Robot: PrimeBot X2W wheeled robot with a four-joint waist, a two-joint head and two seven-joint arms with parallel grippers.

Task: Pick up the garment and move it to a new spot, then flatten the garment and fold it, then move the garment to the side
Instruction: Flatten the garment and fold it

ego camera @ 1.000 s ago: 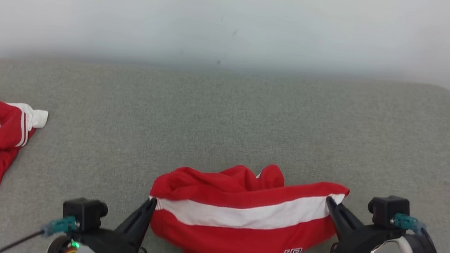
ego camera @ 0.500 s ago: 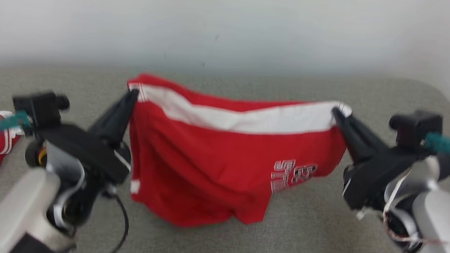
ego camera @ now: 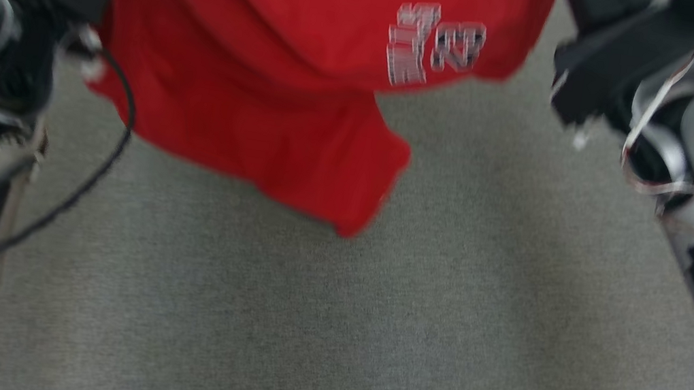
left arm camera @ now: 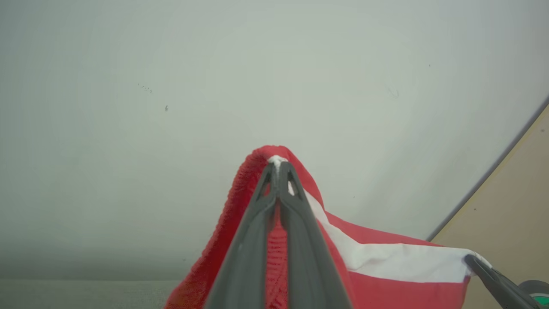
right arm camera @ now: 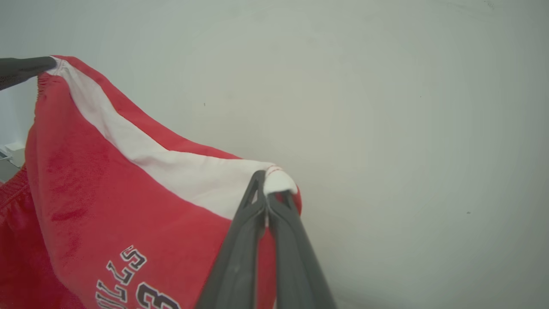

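Before a pale wall (left arm camera: 171, 86) and above the grey surface (ego camera: 368, 329), the red garment (ego camera: 260, 37) hung with its white side stripe stretched crosswise between your arms. Your left pincer (left arm camera: 278, 165) was clamped shut on the stripe's waistband end and your right pincer (right arm camera: 266, 184) on its leg-hem end, so neither arm was nearer. The rest dangled toward the surface.

On my right wrist feed, the right gripper (right arm camera: 268, 191) has its two dark fingers pressed together on the white corner of the red shorts (right arm camera: 85, 201). The white band (right arm camera: 171, 171) runs taut up to the top left, where the left gripper (right arm camera: 21, 68) pinches the other corner. I can read pale lettering (right arm camera: 128, 279), "ULLS" over a "3", against a plain pale wall (right arm camera: 386, 107).
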